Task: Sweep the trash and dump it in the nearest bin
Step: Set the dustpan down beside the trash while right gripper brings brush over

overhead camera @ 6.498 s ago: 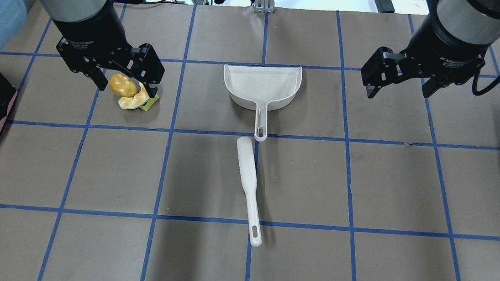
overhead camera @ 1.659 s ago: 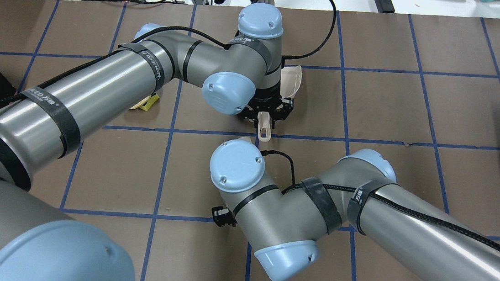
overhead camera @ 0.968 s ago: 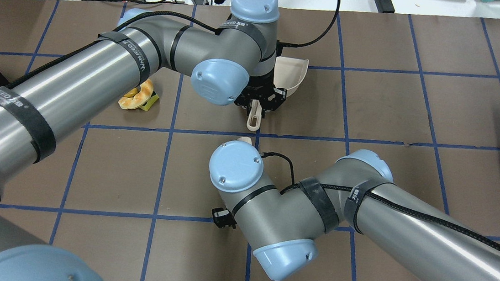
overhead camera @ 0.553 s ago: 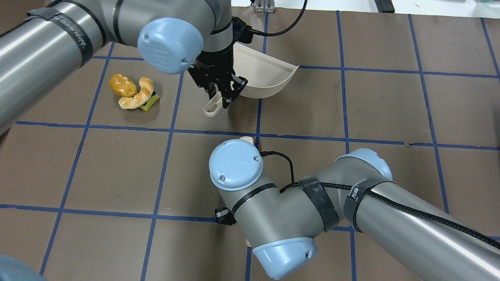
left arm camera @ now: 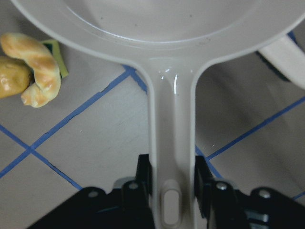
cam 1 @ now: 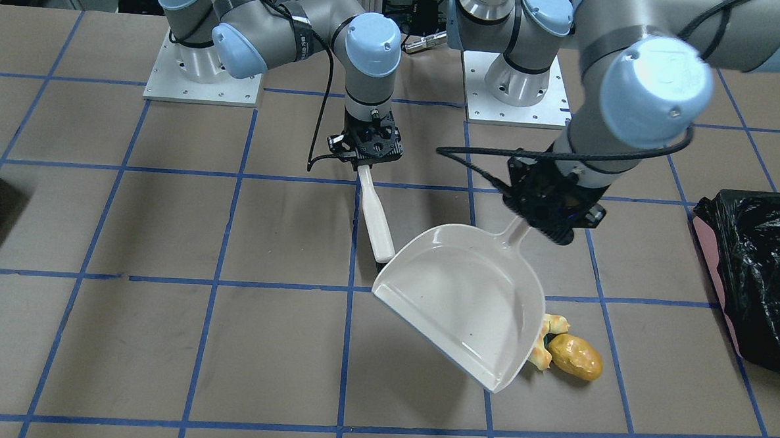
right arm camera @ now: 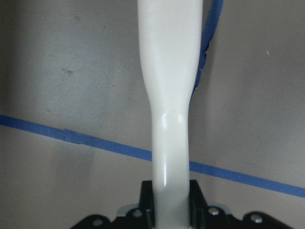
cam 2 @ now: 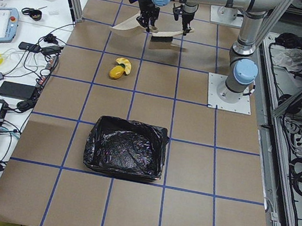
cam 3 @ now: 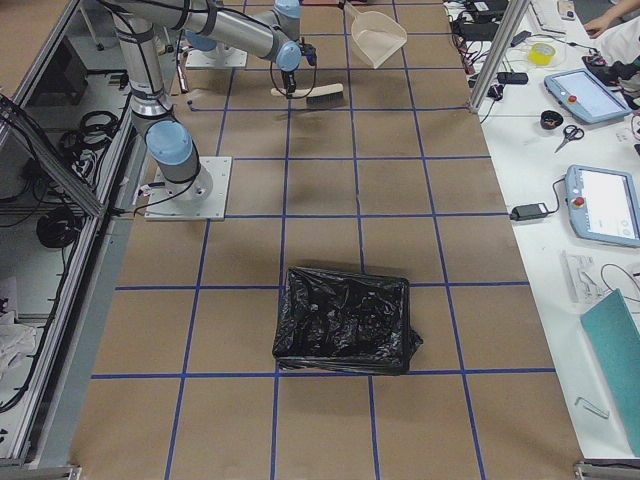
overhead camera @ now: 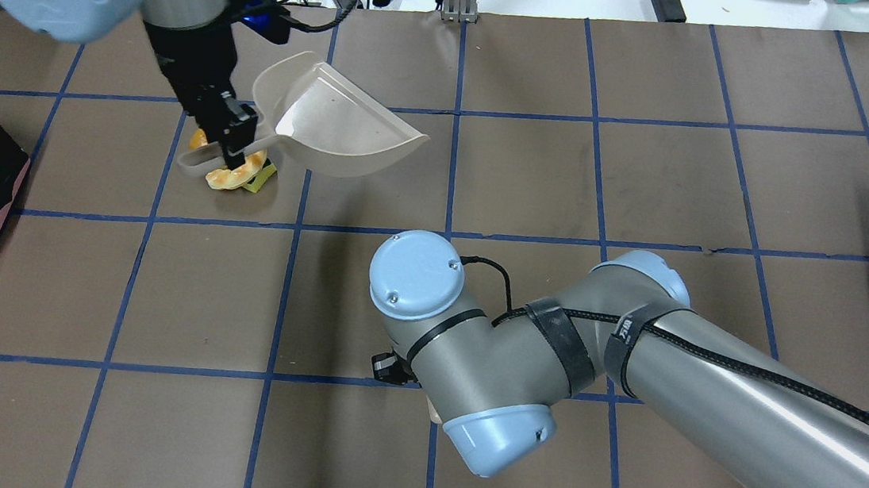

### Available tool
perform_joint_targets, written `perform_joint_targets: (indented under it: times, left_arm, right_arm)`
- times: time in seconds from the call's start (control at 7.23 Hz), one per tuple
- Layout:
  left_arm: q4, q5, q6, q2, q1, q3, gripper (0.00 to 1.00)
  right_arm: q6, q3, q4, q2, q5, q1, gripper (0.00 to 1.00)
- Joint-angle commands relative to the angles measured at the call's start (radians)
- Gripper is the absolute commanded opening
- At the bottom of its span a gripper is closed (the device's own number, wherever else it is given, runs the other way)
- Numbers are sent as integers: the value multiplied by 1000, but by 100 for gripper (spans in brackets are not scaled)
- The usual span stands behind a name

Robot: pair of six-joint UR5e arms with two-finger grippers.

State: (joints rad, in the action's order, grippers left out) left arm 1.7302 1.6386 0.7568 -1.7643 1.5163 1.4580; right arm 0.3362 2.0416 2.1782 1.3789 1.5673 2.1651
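3 pcs: glossy gold lump, braided pastry, green bit | L end effector clamps dustpan | R clamps brush

brown table with blue tape grid, toy food trash clustered, black-lined bin well apart

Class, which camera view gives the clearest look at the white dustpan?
Exterior front-facing: the dustpan shows whole, empty inside, handle in the left pincer. Overhead shows it tilted, partly side-on; left wrist only handle and rear; side views, tiny; right wrist, nothing.
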Motion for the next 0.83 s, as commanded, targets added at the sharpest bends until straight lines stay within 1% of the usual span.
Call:
perform_joint_targets:
  times: [0.0,0.14,0.28,0.41,0.55,0.69]
  left_arm:
    - [66,59,369,61,-208,2,0]
    - [65,93,542,63,-316,2,0]
    - [39,95,776,48,-408,11,0]
    - [-68,98,946,28,-470,16,0]
    - [-137,128,1089,4,-496,19,0]
    - [-262,160,1224,-44,-504,22,0]
  right_arm:
    - [24,-27,-3,17,5,-14,0]
    - [24,-34,-29,38,0,-36,0]
    - [24,-47,-37,54,-3,-57,0]
    - [26,-82,-53,54,-4,-83,0]
    - [26,-156,-154,51,-6,-103,0]
    - [14,-255,-244,26,-4,-119,0]
